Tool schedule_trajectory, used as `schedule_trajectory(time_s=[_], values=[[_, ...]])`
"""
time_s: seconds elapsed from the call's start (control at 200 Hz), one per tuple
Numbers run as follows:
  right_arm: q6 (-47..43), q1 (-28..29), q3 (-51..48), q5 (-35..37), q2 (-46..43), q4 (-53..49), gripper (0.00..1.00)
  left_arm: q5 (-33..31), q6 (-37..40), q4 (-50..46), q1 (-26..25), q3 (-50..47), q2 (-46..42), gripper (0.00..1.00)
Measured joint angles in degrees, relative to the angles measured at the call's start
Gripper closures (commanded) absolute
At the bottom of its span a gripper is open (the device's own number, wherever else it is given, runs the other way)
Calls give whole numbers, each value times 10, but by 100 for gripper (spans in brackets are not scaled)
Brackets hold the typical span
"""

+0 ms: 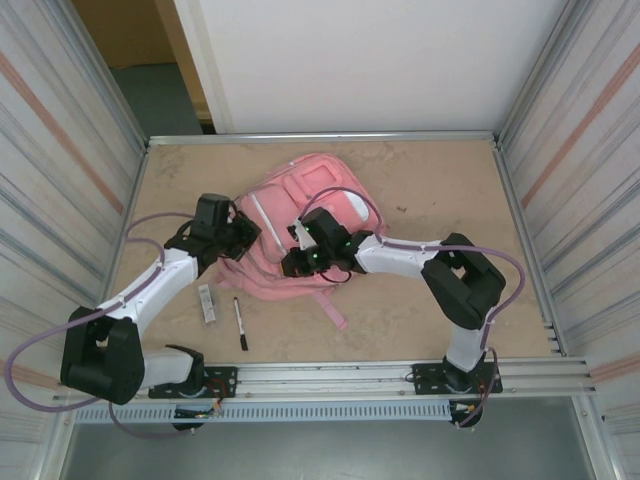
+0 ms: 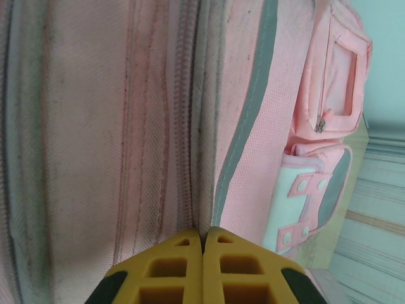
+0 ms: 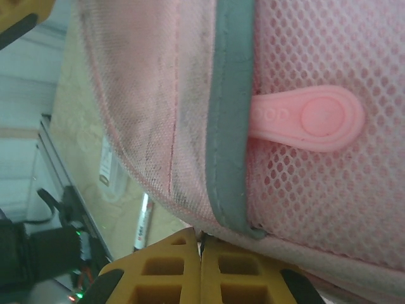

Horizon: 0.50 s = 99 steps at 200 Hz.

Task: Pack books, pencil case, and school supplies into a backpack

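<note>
The pink backpack (image 1: pixel 322 187) lies flat in the middle of the table. My left gripper (image 1: pixel 243 233) is at its left side, and in the left wrist view the yellow fingers (image 2: pixel 177 263) are shut, pinching a fold of the backpack (image 2: pixel 95 126) by the zip seam. My right gripper (image 1: pixel 293 265) is at the bag's near edge, shut (image 3: pixel 201 237) on the rim of the backpack (image 3: pixel 145 95) just below its grey piping. A white pen with a black cap (image 1: pixel 240 323) and a whitish bar (image 1: pixel 208 302) lie on the table in front of the bag. The books and pencil case are out of view.
A pink rubber zip pull (image 3: pixel 310 119) lies on the bag's mesh panel. A pink strap (image 1: pixel 333 308) trails toward the near rail (image 1: pixel 400 372). Corrugated walls enclose the table on the left and right. Bare tabletop (image 1: pixel 440 190) lies to the right of the bag.
</note>
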Motion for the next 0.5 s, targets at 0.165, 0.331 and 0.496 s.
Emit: schedule_trajectory(time_s=[0.165, 0.331, 0.496], values=[[91, 16, -6, -4, 12, 52, 79, 0, 18, -2, 0, -10, -9, 74], [106, 24, -14, -1, 2, 80, 72, 16, 91, -53, -1, -13, -57, 59], [78, 9, -33, 14, -48, 45, 62, 18, 172, -99, -10, -18, -121, 57]])
